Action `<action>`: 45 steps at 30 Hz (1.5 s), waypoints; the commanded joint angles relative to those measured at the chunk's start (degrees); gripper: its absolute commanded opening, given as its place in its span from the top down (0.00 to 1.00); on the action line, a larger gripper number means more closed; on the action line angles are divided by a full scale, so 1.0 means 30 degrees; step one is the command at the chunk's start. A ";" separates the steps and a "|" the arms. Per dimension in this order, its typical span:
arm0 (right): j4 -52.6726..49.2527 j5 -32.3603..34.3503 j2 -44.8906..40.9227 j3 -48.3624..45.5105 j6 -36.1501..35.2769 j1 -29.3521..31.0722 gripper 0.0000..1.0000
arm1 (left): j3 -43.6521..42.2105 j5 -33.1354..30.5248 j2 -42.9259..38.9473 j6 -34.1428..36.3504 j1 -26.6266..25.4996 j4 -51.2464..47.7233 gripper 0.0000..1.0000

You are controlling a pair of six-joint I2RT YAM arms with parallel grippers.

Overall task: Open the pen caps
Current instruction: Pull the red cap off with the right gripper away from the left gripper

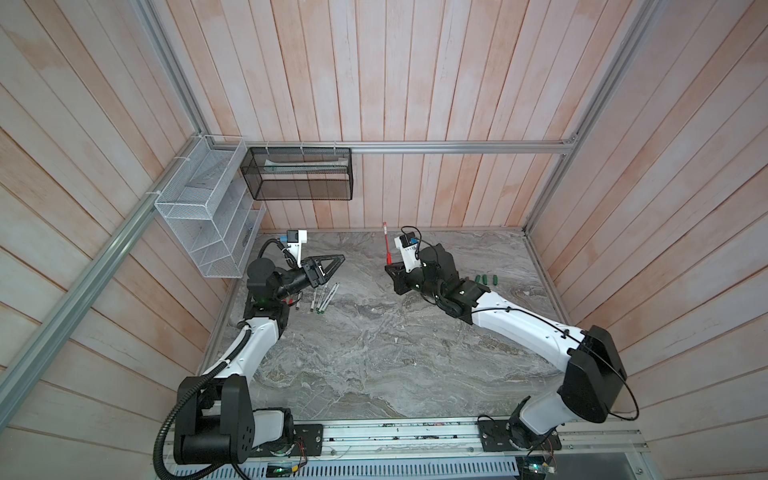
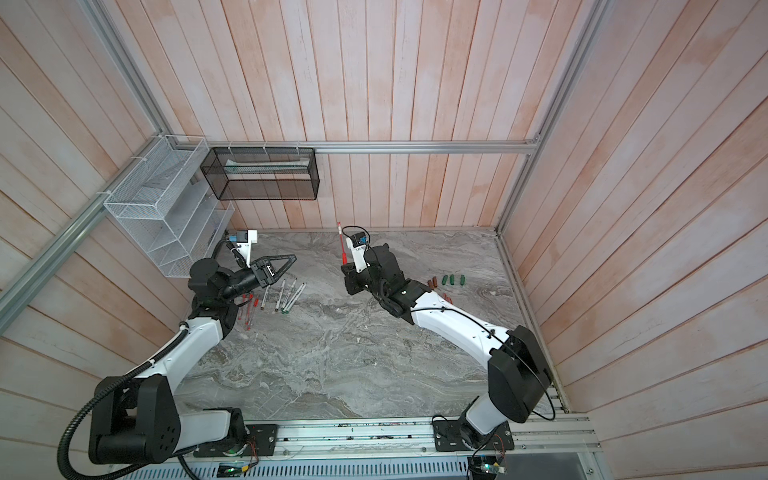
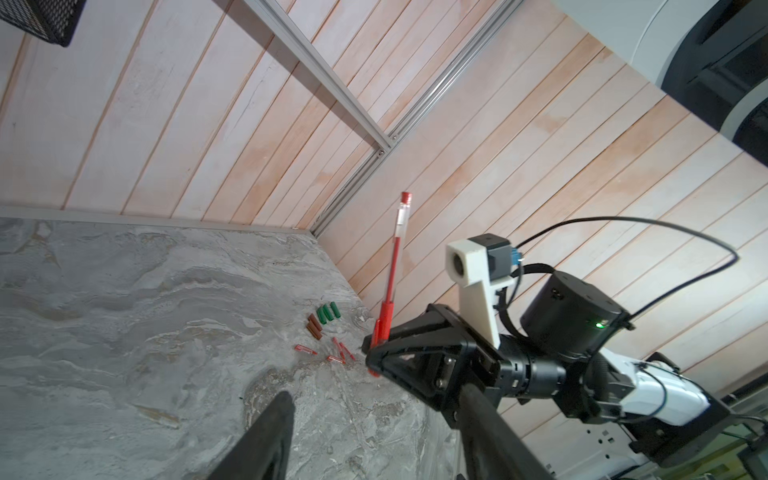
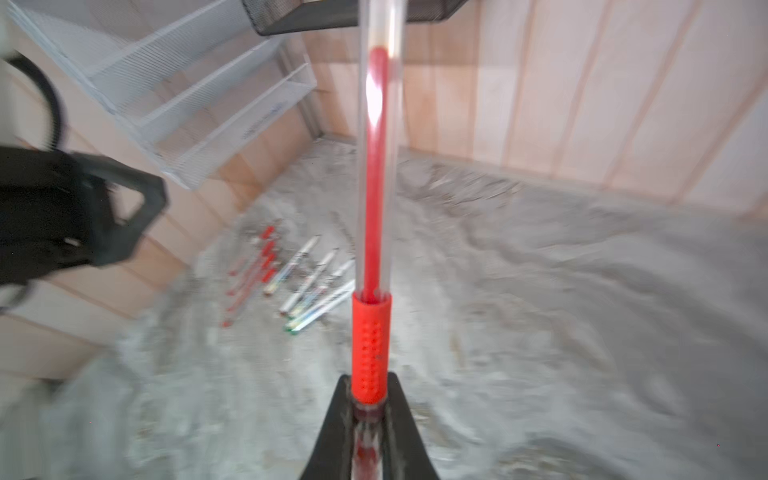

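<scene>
While the right pincer (image 4: 369, 399) grips the red pen (image 3: 395, 249) low down, its jaws narrowed on the cap (image 3: 382, 328) so that the clear barrel (image 4: 380, 124) stands nearly upright above the bench (image 1: 374, 353), the left pincer (image 1: 337, 264) hangs wide and empty. It is well apart from the pen, above the row of uncapped pens (image 2: 286, 297) on its own side. The cap looks to be on, so the step in hand is most likely the pull. The left pincer should come across, set its fingers square to the barrel, and close on the ribbed red sleeve (image 4: 371, 345) just above the cap, where the hold is surest and the lever shortest. A grip high on the slick clear tube risks slipping or bending the pen sideways. The pull then wants to run straight along the pen's axis with the right pincer holding firm, since any twist could wrench the cap out of its narrow hold. Loose green caps (image 3: 328, 312), brown caps (image 3: 314, 326) and red caps (image 3: 338, 353) lie together on the bench near the right arm, the likely place for this one.
</scene>
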 commanded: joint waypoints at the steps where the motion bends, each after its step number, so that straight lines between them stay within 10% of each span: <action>1: -0.2141 0.9391 -0.0907 -0.0190 -0.7656 0.1046 1.00 | 0.1489 0.1180 -0.0600 0.1884 0.0340 -0.3439 0.33; 5: 0.8041 1.3598 -0.2356 -0.5401 -2.1233 0.2297 1.00 | 0.2479 0.1883 -0.0742 0.3549 0.0352 -0.6456 0.32; 11: 2.3495 1.0667 -0.1912 -1.1396 -3.7349 0.2200 1.00 | 0.3922 0.2225 -0.0783 0.6402 0.0321 -1.0057 0.32; 19: 2.2302 1.0605 -0.1463 -1.0695 -4.0527 0.3574 1.00 | 0.7259 0.1400 -0.0018 1.5972 -0.1914 -2.0252 0.32; 29: 2.1084 1.0853 -0.1307 -1.0738 -4.0143 0.5115 1.00 | 1.0812 -0.2676 0.2197 2.2651 -0.5547 -2.4936 0.36; 45: 2.1061 1.0700 -0.1138 -1.0618 -4.0364 0.5964 1.00 | 1.1010 -0.5310 0.3417 2.4428 -0.8594 -2.6554 0.68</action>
